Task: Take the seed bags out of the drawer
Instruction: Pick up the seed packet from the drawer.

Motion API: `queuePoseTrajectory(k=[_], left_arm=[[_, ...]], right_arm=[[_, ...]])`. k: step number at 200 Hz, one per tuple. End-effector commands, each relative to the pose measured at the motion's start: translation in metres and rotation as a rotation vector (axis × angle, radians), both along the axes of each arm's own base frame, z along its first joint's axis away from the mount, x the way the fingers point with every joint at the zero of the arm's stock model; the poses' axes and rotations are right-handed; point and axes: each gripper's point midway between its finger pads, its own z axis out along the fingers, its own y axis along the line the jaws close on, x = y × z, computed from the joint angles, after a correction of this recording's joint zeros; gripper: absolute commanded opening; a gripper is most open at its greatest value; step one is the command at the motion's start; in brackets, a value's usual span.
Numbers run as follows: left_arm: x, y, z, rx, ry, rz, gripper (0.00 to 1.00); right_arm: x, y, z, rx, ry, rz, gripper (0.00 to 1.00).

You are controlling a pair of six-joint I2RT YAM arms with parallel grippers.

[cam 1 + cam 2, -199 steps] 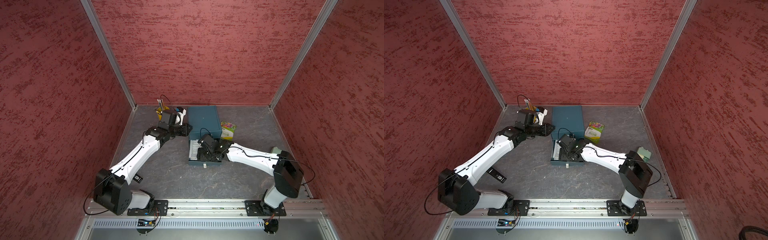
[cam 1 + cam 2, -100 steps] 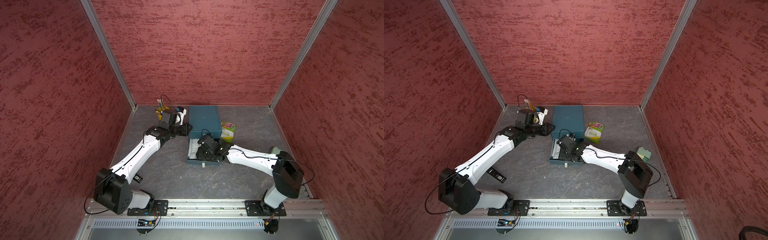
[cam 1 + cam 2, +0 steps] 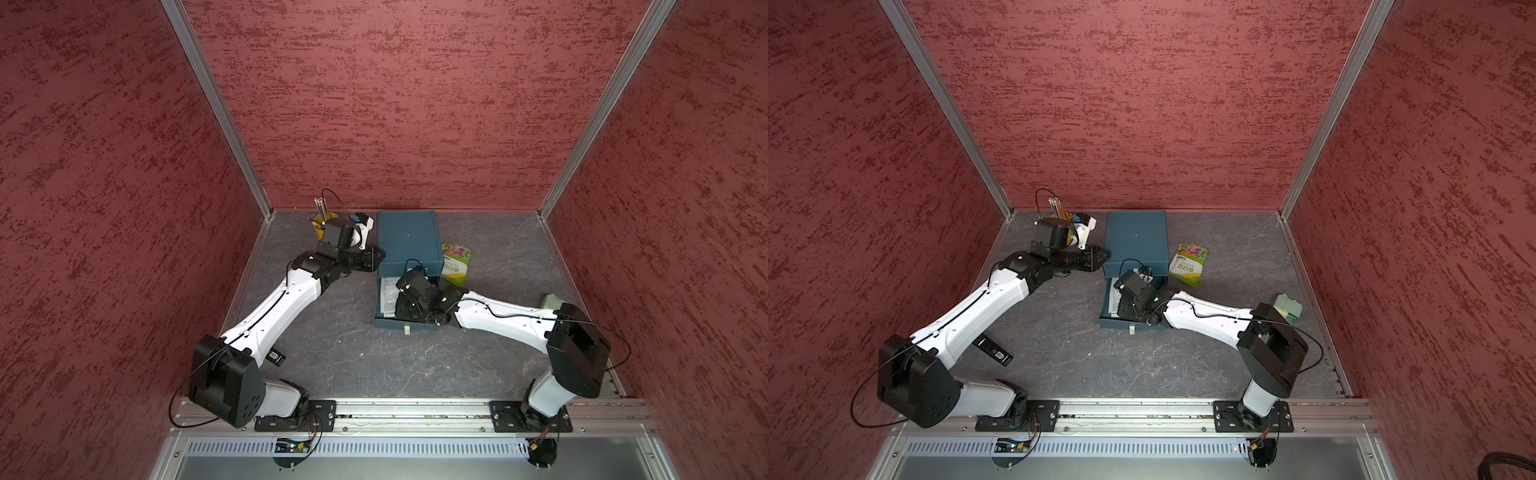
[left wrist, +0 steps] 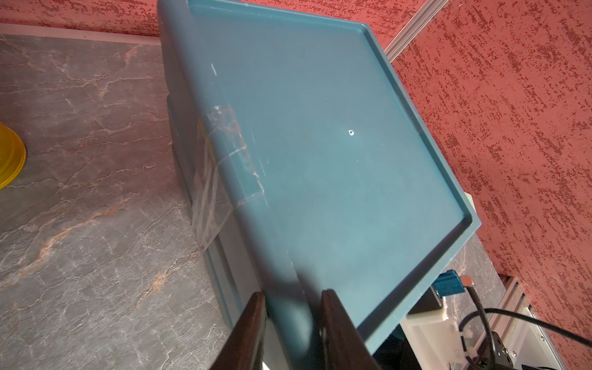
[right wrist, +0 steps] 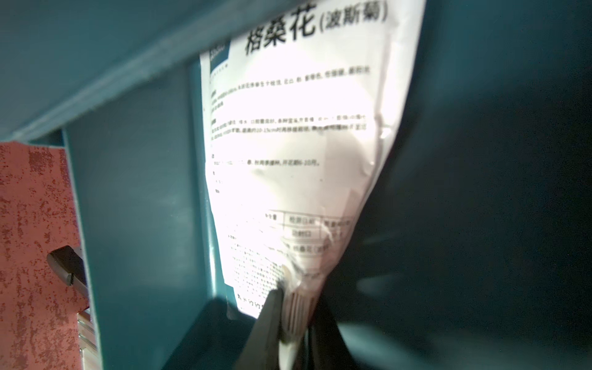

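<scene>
Since a second ago: right fingers (image 5: 267,320) have closed.

Top views: drawer (image 3: 397,327) stands pulled out of the blue case (image 3: 407,241) on the desk (image 3: 353,357). The right wrist is over it, with the white seed bag (image 3: 387,291) inside. The green-white seed bag (image 3: 1188,264) lies on the desk just beside the case.

Left wrist view: left fingers (image 4: 253,320) are clenched on the case's top edge.

Right wrist view: right fingers pinch the white seed bag (image 5: 288,144) at its crumpled lower corner, and the bag is inside the drawer.
</scene>
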Motion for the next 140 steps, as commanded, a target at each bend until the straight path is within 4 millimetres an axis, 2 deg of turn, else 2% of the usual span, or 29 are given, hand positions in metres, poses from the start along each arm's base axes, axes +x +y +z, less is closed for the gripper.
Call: queuePoseTrajectory(k=[1,49,140], left_arm=[[-0.068,0.003,-0.080,0.109,0.358,-0.125,0.32],[-0.067,0.005,-0.080,0.110,0.355,-0.122,0.32],[-0.067,0.008,-0.081,0.109,0.353,-0.110,0.31]], right_arm=[[0.026,-0.007,0.022,0.065,-0.061,-0.125,0.14],[0.024,-0.003,0.043,0.115,-0.046,-0.131,0.09],[0.016,-0.004,0.070,0.179,-0.018,-0.145,0.03]])
